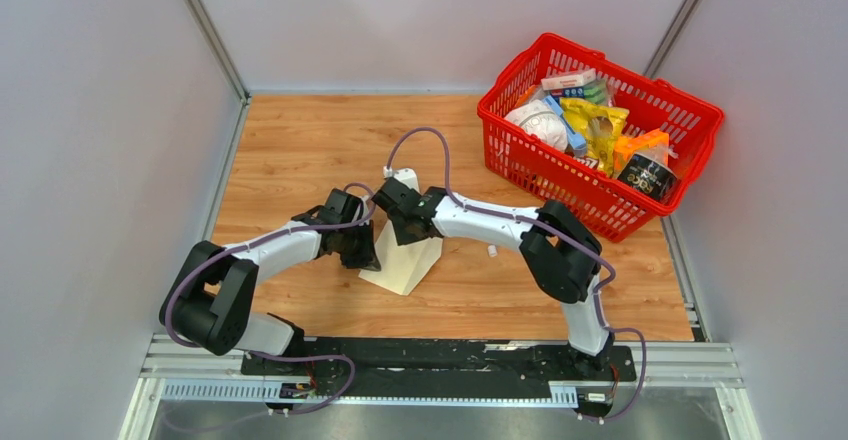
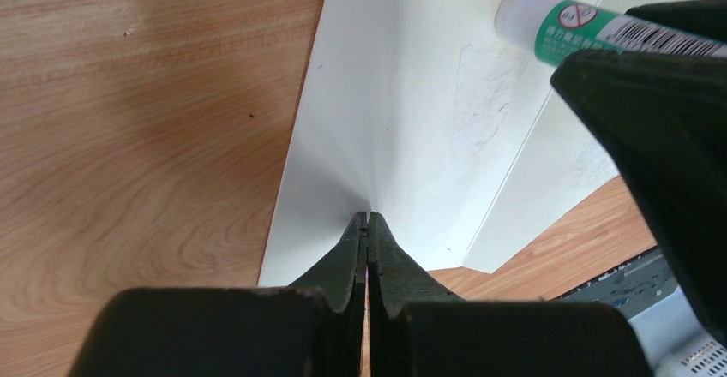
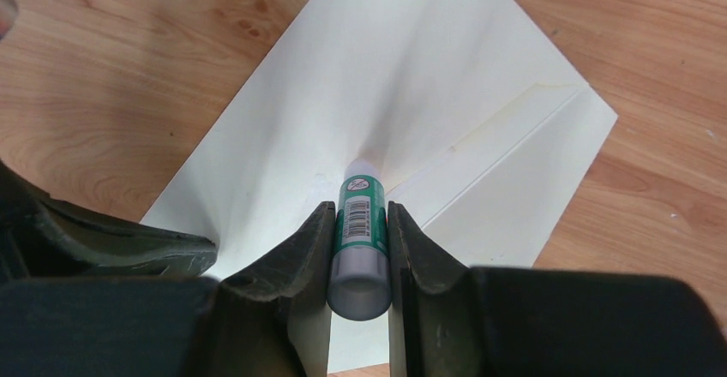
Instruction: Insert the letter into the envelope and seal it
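The cream envelope point(image 1: 402, 265) lies on the wooden table, with its fold line showing in the right wrist view point(image 3: 480, 60). My left gripper point(image 2: 367, 217) is shut, and its tips rest on the envelope point(image 2: 403, 103) near its near edge. My right gripper point(image 3: 360, 210) is shut on a green-labelled glue stick point(image 3: 363, 223), whose white tip touches the envelope beside the fold. The stick also shows in the left wrist view point(image 2: 583, 27). From above, the left gripper point(image 1: 360, 248) and the right gripper point(image 1: 405, 225) stand close together over the envelope. The letter is not in view.
A red basket point(image 1: 505, 125) full of packaged goods stands at the back right. A small white cap-like piece point(image 1: 492, 251) lies on the wood right of the envelope. Grey walls close in the table on the left, the back and the right.
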